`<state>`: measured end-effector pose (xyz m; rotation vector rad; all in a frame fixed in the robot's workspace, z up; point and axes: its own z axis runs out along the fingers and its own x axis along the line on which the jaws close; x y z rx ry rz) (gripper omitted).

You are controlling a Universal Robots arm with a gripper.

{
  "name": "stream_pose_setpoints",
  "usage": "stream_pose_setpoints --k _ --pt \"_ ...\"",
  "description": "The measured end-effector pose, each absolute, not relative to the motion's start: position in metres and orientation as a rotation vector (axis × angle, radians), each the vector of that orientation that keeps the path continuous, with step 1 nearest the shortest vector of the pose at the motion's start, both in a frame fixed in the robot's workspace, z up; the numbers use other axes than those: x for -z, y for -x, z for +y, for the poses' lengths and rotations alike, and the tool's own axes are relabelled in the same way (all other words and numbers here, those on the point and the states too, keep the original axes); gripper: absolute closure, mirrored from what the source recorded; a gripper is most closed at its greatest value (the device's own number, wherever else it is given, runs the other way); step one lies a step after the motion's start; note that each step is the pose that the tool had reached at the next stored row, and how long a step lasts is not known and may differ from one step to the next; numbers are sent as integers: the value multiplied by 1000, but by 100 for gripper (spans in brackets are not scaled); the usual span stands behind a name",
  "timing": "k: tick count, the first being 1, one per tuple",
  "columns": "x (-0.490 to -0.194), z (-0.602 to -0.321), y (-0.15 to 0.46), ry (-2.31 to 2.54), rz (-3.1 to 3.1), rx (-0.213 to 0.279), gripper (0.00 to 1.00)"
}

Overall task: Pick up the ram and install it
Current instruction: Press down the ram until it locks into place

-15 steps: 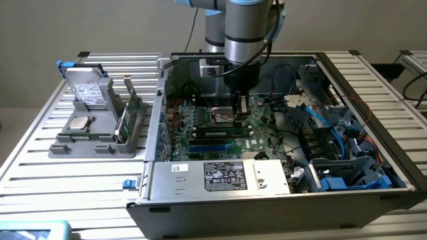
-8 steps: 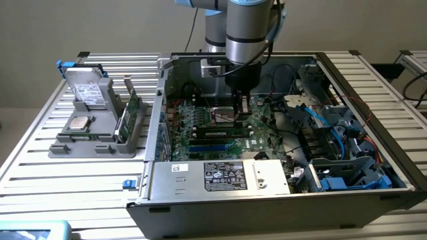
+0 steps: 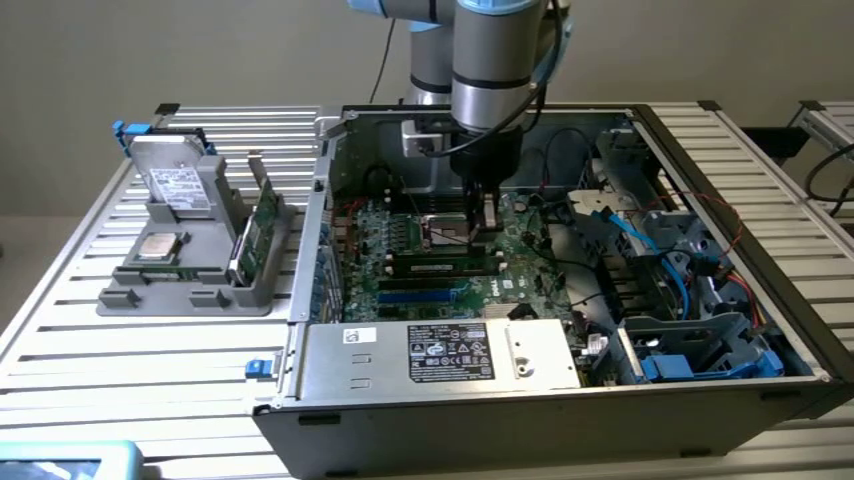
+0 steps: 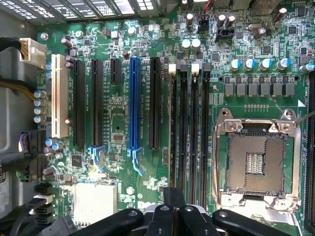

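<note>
Jaws are pressed together with no gap between them, and I can make out no stick pinched in them; the gripper (image 3: 489, 212) hangs on the arm inside the open computer case (image 3: 747, 300), low over the motherboard (image 3: 400, 240). In the wrist view the gripper (image 4: 174, 201) sits over one end of the bank of long black memory slots (image 4: 194, 142), between the empty processor socket (image 4: 256, 160) and the blue expansion slot (image 4: 134, 103). That suits work on the slots, since closed fingers make a narrow tip that fits between the neighbouring parts.

The ram (image 3: 434, 268) looks to be lying along one of those slots, on the side of the bank nearest the expansion slots, as a thin green strip with dark chips. I judge it to be standing in the slot, but whether it is pushed fully home with the end latches clicked I cannot tell. The gripper is near it but looks to be apart from it.

Outside the case, on the exterior view's left, a grey holder (image 3: 147, 295) keeps the other parts upright and apart so each can be gripped by its edges: broader green cards (image 3: 263, 225), a square silver processor chip (image 3: 163, 245) and a drive (image 3: 174, 185)
</note>
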<state>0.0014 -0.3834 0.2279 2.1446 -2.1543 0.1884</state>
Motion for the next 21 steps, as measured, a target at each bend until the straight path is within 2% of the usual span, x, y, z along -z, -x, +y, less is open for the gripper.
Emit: stream_pose_setpoints --k 16,21 --pt "-223 -384 -1 -2146 -2157 -183 89" --pt "-232 -385 3 -2146 -2159 -182 89"
